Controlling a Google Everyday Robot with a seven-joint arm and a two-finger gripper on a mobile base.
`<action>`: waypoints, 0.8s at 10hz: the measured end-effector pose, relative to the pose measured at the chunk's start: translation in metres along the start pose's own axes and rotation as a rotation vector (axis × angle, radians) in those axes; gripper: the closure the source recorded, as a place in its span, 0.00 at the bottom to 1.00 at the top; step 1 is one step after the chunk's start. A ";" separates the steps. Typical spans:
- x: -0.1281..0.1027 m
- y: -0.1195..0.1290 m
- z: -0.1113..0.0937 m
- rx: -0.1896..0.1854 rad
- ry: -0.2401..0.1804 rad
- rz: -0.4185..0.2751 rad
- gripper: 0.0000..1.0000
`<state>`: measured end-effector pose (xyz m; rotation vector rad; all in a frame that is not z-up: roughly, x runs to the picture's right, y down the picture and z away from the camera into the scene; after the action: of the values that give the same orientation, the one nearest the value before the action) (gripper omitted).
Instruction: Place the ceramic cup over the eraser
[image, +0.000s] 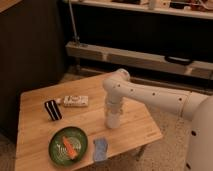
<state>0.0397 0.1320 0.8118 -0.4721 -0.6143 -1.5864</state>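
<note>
The eraser (53, 110), a black block with thin white stripes, lies on the left part of the wooden table (140, 125). My gripper (112, 119) points straight down at the table's middle, well to the right of the eraser. The ceramic cup (112, 122), a small white shape, sits at the gripper's lower end, at or just above the table top. The gripper covers its upper part, and I cannot tell whether it is held.
A flat white printed box (76, 102) lies just right of the eraser. A green plate (57, 149) holding an orange piece (69, 146) sits at the front left. A blue pad (100, 149) lies beside it. Metal shelving (150, 57) stands behind the table.
</note>
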 end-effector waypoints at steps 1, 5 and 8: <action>0.000 0.000 0.000 0.000 0.000 0.000 1.00; 0.008 -0.015 -0.041 -0.003 0.076 -0.061 1.00; 0.020 -0.033 -0.112 0.012 0.156 -0.130 1.00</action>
<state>0.0109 0.0472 0.7338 -0.3005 -0.5446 -1.7236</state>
